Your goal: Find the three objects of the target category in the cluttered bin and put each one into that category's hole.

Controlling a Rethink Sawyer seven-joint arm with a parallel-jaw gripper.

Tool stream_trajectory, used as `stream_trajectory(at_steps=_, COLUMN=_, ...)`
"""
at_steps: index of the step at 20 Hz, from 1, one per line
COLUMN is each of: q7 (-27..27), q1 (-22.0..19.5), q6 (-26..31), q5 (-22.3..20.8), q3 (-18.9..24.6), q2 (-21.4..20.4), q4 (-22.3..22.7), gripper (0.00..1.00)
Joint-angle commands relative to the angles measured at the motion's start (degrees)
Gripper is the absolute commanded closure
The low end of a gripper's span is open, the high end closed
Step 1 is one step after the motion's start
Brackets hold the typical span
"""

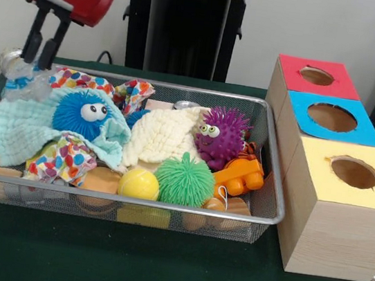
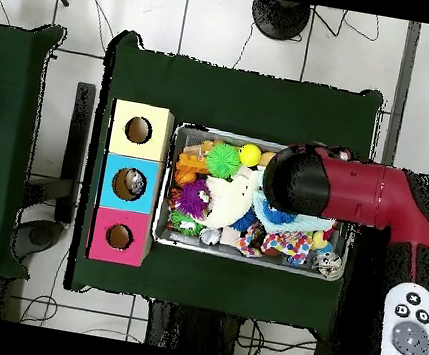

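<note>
The silver wire-mesh bin (image 1: 274, 195) holds toys and cloths. One dented silvery can (image 1: 10, 60) lies in its far left corner; in the overhead view it sits at the bin's lower right corner (image 2: 329, 264). A second can (image 1: 187, 105) peeks out behind the cream cloth (image 1: 160, 137). Something silvery shows inside the blue-surround hole (image 2: 131, 184) of the wooden box (image 1: 327, 237); from the front that hole (image 1: 332, 117) shows plain wood. My gripper (image 1: 38, 60) hangs just right of the corner can, its fingers (image 1: 32, 42) pinching a clear crinkly plastic thing with blue bits. The arm (image 2: 348, 193) hides it from overhead.
Spiky balls in blue (image 1: 83, 113), purple (image 1: 221, 137) and green (image 1: 183, 179), a smooth yellow ball (image 1: 139, 184), orange blocks (image 1: 240, 176), a mint cloth (image 1: 28, 129) and spotted cloths (image 1: 66, 155) fill the bin. Red-surround (image 1: 317, 76) and yellow-surround (image 1: 354, 172) holes flank the blue one.
</note>
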Motion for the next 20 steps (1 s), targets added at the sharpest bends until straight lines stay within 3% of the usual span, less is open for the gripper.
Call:
stream_trajectory(at_steps=1, q7=14.66, q1=0.85, q6=-1.57, q5=7.63, q3=0.1, q2=3.21, q4=9.67, gripper=1.0)
stream_trajectory(at_steps=10, q7=14.65, q1=2.58, q6=1.46, q5=14.84, q3=-1.59, q2=1.89, q4=10.42, gripper=1.0)
stream_trajectory(at_steps=20, q7=16.04, q1=7.83, q6=5.26, q5=20.13, q3=-5.67, q2=2.27, q4=6.94, gripper=1.0)
